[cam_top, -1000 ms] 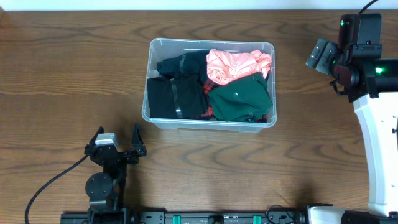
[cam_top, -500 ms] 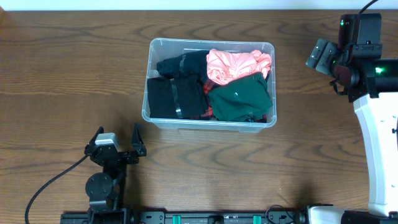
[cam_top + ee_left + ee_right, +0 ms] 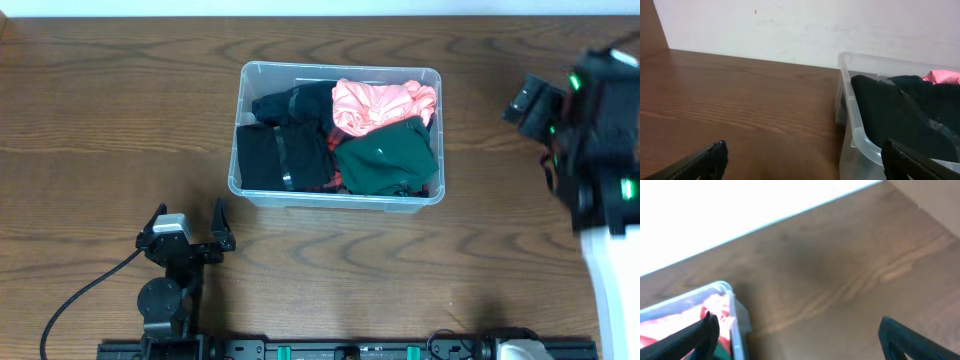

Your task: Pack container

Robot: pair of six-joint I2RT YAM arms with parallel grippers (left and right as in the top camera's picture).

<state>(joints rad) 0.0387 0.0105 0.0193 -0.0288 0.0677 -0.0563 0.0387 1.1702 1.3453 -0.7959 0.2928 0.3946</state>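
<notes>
The clear plastic container (image 3: 242,182) stands at the middle of the table, filled with clothes: black garments (image 3: 280,150) on its left, a pink one (image 3: 380,103) at top right, a dark green one (image 3: 385,158) at bottom right. My left gripper (image 3: 190,235) is open and empty, resting near the front edge, below the container's left corner. In the left wrist view the container (image 3: 850,112) is at the right. My right gripper (image 3: 525,100) is open and empty, blurred, to the right of the container; its wrist view shows the container's corner (image 3: 732,305).
A black cable (image 3: 90,290) runs from the left gripper's wrist toward the front left. The white right arm body (image 3: 615,270) fills the right edge. A pale wall (image 3: 815,25) stands behind the table.
My right arm has shifted down and slightly right and is blurred with motion. The left arm and the container have not moved.
</notes>
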